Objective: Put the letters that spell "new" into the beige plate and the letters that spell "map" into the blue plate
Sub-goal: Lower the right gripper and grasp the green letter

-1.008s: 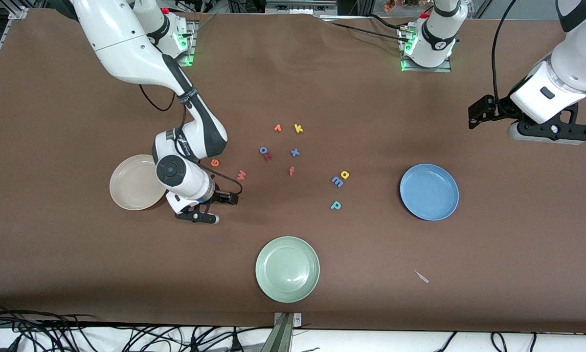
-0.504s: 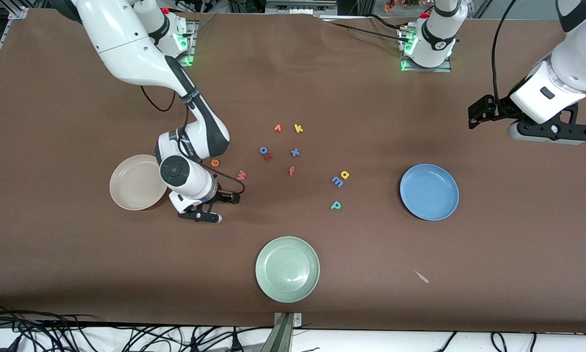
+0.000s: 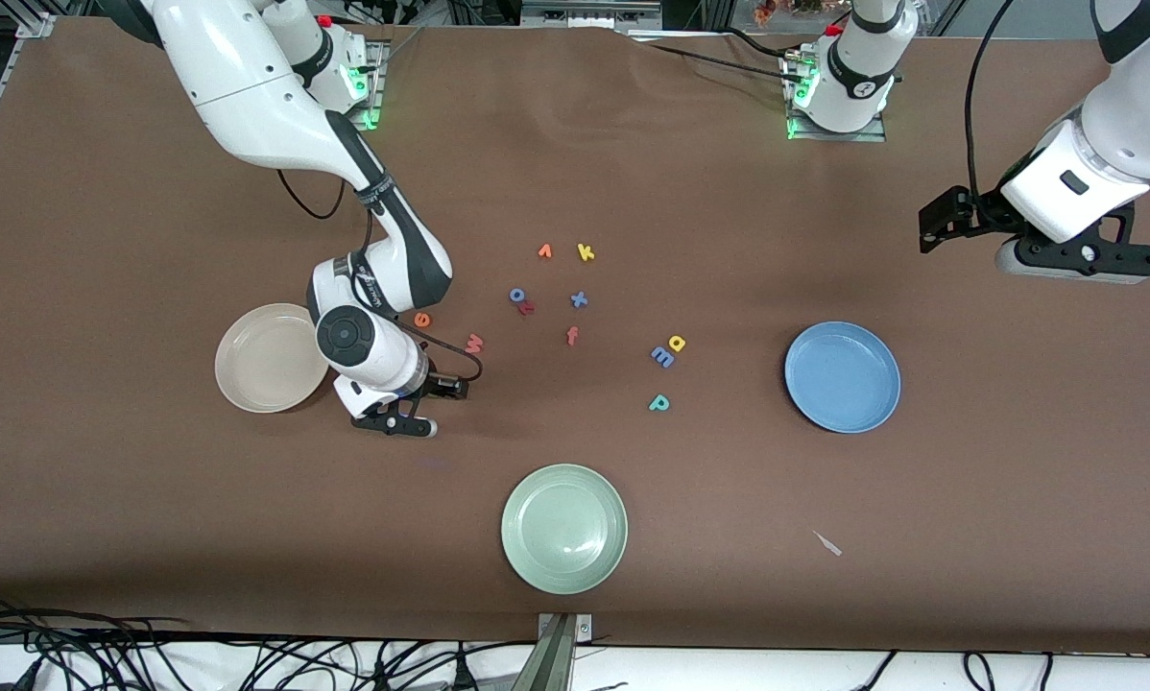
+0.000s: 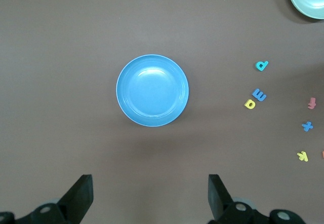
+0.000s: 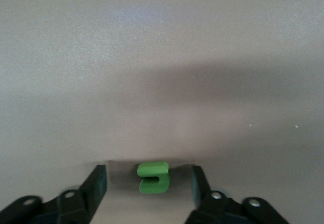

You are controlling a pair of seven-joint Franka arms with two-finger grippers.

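The right gripper (image 5: 149,181) is standing with its jaws apart on either side of the green n (image 5: 153,177), gaps showing between the letter and each finger, so nothing is being gripped. In the front view this gripper (image 3: 397,419) is sitting low at the table just beside the beige plate (image 3: 258,369), on the side toward the left arm's end. The orange e (image 3: 422,320) and the pinkish-red w (image 3: 474,343) are lying near the right arm's wrist, farther from the front camera than those jaws.

The left gripper (image 4: 149,196) is waiting with its jaws spread wide and holding nothing, hanging high over the table at the left arm's end (image 3: 1079,254). The blue plate (image 4: 152,90) is lying in plain sight under its camera, nearer the front camera than those jaws (image 3: 842,376). The blue m (image 3: 662,357) and yellow a (image 3: 677,343) are lying close together between the two plates, with the teal p (image 3: 659,403) near them and closer to the front camera.

The yellow k (image 3: 586,252), blue x (image 3: 579,299), blue o (image 3: 516,295) and orange-red f (image 3: 572,335) are lying between the two groups. The pale green plate (image 3: 563,528) is resting closest to the front camera.
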